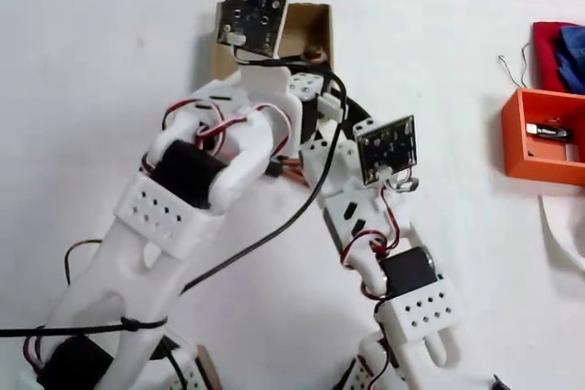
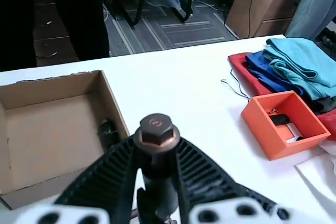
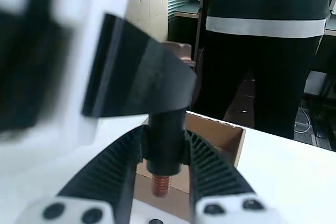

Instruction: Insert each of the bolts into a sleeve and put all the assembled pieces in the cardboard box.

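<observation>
Left gripper (image 2: 156,148) is clamped on bolt (image 2: 156,128) just under its hex head. Right gripper (image 3: 164,136) is closed around black sleeve (image 3: 164,153), likely steadying it for mating. Bolt's thread pokes out of the sleeve, so it looks seated. Assembly is held just beside cardboard box (image 2: 113,106), near far edge of table (image 1: 110,61).

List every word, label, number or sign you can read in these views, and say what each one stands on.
No text is readable in any view.
Bolt head: a faint round stamped mark, too blurred to read.
Far circuit board and near circuit board: any markings are too small to read.
Cardboard box and orange tray: no print visible.
</observation>
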### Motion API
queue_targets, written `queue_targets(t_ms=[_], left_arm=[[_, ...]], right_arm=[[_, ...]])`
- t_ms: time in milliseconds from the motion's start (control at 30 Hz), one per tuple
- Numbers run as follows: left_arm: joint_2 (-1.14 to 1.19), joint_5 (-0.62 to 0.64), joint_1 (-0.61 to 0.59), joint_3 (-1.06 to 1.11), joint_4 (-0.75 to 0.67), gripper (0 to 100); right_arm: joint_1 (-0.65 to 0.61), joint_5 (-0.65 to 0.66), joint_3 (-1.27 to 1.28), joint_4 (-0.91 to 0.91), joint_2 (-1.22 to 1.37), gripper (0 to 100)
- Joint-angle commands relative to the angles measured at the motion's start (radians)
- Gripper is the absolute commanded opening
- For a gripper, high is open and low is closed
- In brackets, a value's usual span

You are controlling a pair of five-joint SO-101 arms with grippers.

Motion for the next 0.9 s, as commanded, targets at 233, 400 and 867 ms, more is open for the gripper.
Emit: queue_targets(t_ms=[233, 400, 867], left_arm=[[-0.015, -0.006, 0.003, -0.012, 0.132, 17], [-0.015, -0.008, 0.002, -0.117, 0.173, 16], [-0.015, -0.100, -0.014, -0.328, 0.285, 16]], right_arm=[[-0.001, 0.003, -0.063, -0.004, -0.039, 2.2], [-0.001, 0.003, -0.063, -0.004, -0.039, 2.2], [-0.001, 0.003, -0.063, -0.004, -0.039, 2.2]])
